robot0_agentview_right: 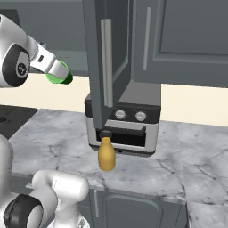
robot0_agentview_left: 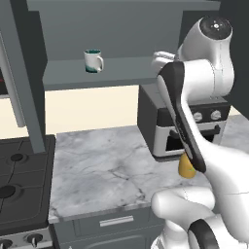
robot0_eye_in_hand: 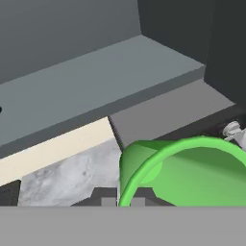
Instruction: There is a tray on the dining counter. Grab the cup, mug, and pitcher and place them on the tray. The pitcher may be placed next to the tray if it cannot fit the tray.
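The gripper (robot0_agentview_right: pixel 57 71) pinches the green cup (robot0_agentview_right: pixel 59 75) by its rim, high over the worktop (robot0_agentview_right: pixel 67 138). I think such a thin hold could slip during a fast swing.

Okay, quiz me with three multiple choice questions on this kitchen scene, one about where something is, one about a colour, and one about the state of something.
1. Where is the mug?
A. on the open cabinet shelf
B. on the stove
C. inside the toaster oven

2. What colour is the cup at the hand?
A. white
B. green
C. red

3. How does the pitcher stand?
A. tipped on its side
B. upside down
C. upright on the marble worktop

Answers:
1 A, it sits on the grey shelf above the worktop.
2 B, bright green in the right base and hand views.
3 C, it stands upright before the toaster oven.
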Motion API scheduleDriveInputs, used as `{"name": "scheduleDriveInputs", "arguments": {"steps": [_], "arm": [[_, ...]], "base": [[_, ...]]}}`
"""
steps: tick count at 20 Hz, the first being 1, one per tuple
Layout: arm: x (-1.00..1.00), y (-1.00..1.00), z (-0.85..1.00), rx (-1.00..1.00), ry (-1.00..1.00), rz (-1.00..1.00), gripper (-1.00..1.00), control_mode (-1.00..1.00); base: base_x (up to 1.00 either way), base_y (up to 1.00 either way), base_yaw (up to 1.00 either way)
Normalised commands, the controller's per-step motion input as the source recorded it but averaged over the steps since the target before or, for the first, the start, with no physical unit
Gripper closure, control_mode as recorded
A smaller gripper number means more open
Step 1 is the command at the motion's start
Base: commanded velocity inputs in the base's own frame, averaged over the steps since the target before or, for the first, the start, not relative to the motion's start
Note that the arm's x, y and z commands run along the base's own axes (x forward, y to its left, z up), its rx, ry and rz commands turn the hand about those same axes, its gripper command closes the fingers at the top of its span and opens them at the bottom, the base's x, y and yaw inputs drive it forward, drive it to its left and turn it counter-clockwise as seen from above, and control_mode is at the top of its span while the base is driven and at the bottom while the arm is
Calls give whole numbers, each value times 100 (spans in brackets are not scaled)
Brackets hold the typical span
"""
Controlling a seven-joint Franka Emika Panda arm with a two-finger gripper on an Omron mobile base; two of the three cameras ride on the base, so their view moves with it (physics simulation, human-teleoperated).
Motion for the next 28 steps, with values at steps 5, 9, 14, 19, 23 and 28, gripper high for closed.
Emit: {"name": "scheduleDriveInputs", "arguments": {"steps": [5,9,14,19,23,28], "arm": [[-29,-15,-39,12,37,1,100,-100],[-51,-1,-12,6,31,0,100,-100],[-54,0,-4,-2,1,4,100,-100],[-40,0,-13,-3,3,12,100,-100],[-32,0,-34,-9,3,16,100,-100],[-27,0,-30,-6,8,14,100,-100]], "base": [[0,0,0],[0,0,0],[0,0,0],[0,0,0],[0,0,0],[0,0,0]]}}
